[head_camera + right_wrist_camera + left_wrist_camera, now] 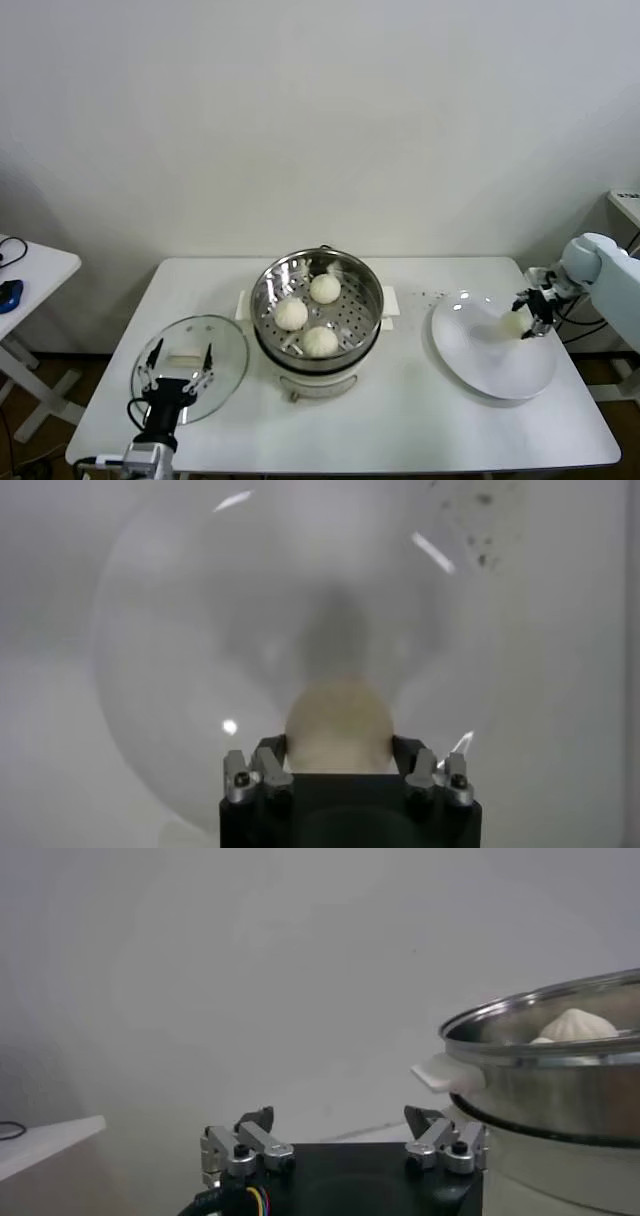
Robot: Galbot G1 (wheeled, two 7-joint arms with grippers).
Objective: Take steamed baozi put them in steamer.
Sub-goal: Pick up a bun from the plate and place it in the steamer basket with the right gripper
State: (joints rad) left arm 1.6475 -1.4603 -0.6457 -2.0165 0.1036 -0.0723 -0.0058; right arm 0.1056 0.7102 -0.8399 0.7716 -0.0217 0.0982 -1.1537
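Observation:
The steamer (266, 283) stands mid-table with three steamed baozi on its perforated tray: one at the back (325, 288), one on the left (291, 313), one in front (320, 341). A fourth baozi (511, 322) is held just over the white plate (480, 355) at the right. My right gripper (521, 320) has its fingers against both sides of it; the right wrist view shows this baozi (338, 720) filling the gap between the jaws of the right gripper (338, 748) over the plate (180, 630). My left gripper (180, 366) hangs open near the table's front left. Its wrist view shows the left gripper (345, 1118) empty, with the steamer (560, 1093) and one baozi (578, 1025) beside it.
A round glass lid (228, 345) with a white handle lies flat on the table under my left gripper. A small side table (35, 265) with a blue object (8, 293) stands at the far left. Dark specks mark the tabletop (430, 293) behind the plate.

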